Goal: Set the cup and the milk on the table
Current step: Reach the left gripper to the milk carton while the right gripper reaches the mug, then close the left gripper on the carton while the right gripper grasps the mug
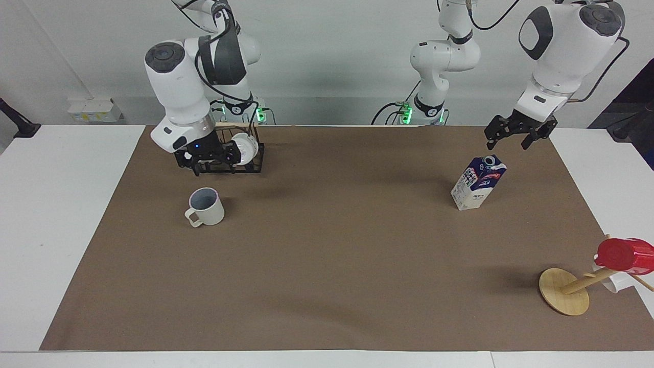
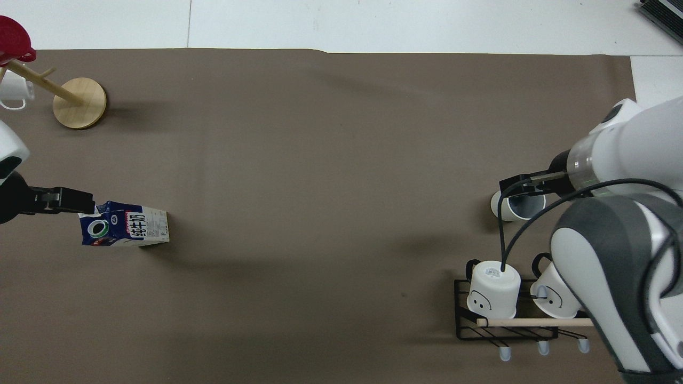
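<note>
Where mug rack [image 1: 232, 156] [image 2: 507, 314] adjoins cup [image 1: 206, 206] [image 2: 515, 207].

Looks like a robot lab: 2 big white robot arms [image 1: 179, 87] w/ cables, plain white table [image 1: 66, 214], bare wall.

Cream mug [image 1: 206, 207] upright on brown sheet [image 1: 327, 266]; milk carton [image 1: 478, 182] upright, toward left arm's end; right gripper [image 1: 208, 158] above mug; left gripper [image 1: 516, 134] above carton.
</note>
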